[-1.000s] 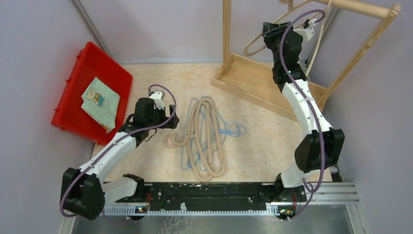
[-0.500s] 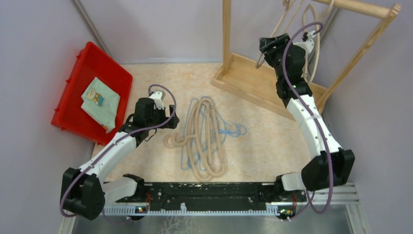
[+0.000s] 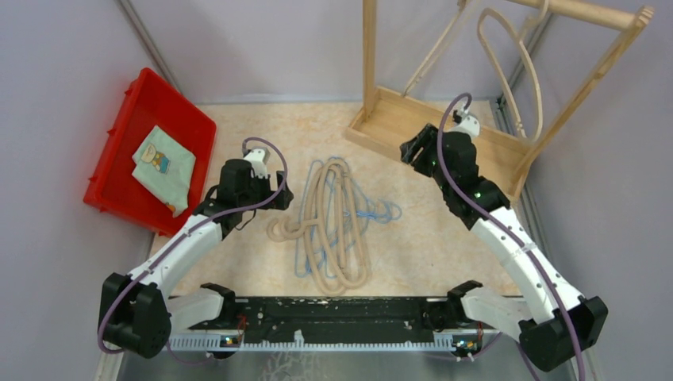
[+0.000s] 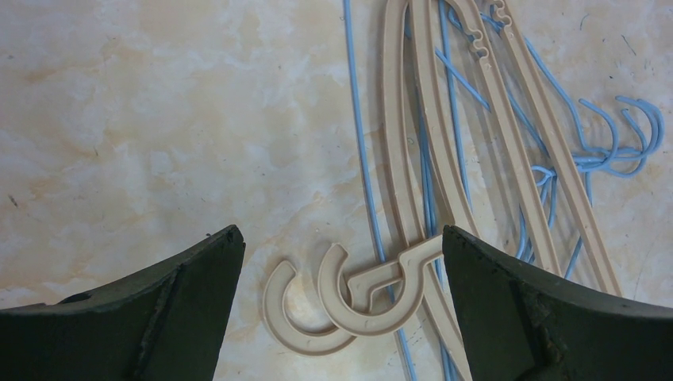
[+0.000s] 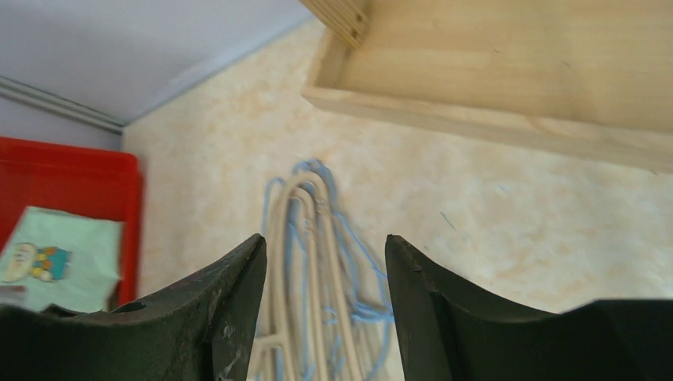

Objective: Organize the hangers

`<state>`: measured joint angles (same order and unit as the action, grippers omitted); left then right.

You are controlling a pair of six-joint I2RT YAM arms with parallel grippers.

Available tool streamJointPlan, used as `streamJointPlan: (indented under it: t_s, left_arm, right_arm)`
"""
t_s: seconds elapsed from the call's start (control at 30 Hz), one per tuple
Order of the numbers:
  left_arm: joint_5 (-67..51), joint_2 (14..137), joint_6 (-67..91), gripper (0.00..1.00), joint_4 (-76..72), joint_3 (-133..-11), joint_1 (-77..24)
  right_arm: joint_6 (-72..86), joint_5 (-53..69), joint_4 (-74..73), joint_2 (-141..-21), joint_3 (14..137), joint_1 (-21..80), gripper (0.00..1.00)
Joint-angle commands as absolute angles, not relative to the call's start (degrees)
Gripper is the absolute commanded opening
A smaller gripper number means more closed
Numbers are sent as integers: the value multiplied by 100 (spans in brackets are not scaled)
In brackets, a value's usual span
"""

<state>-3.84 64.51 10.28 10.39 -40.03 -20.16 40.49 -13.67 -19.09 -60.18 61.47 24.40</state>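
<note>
Spread and empty, the left hand (image 4: 341,234) hangs over thick tan and thin blue hangers (image 3: 327,208), the right hand (image 5: 325,242) before a wooden rack (image 5: 492,63).

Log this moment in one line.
right gripper: open, empty, near rack base | left gripper: open, above hanger pile | beige hanger: hanging on rack

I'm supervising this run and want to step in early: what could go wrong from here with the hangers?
1. The blue wire hangers thread through the beige hangers; lifting one may drag others.
2. Two beige hooks overlap below the open left gripper; it may catch both.
3. The open right gripper faces the same hangers; both grippers could crowd each other there.
</note>
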Motion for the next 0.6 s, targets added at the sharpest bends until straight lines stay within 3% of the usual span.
streamJointPlan:
  t_s: [0.0, 0.23, 0.57]
  left_arm:
    - [-521, 6438, 1038, 100, 954, -3959, -2037]
    - [-553, 6514, 1045, 100, 926, -4022, -2039]
    - [-662, 6661, 1266, 100, 876, -3969, -2039]
  right_arm:
    - [3717, -2043, -2498, -5301, 5928, 2506, 57]
    - [3164, -2024, -3508, -5614, 6276, 2743, 57]
    - [3253, -2234, -3537, -6586, 5562, 5074, 55]
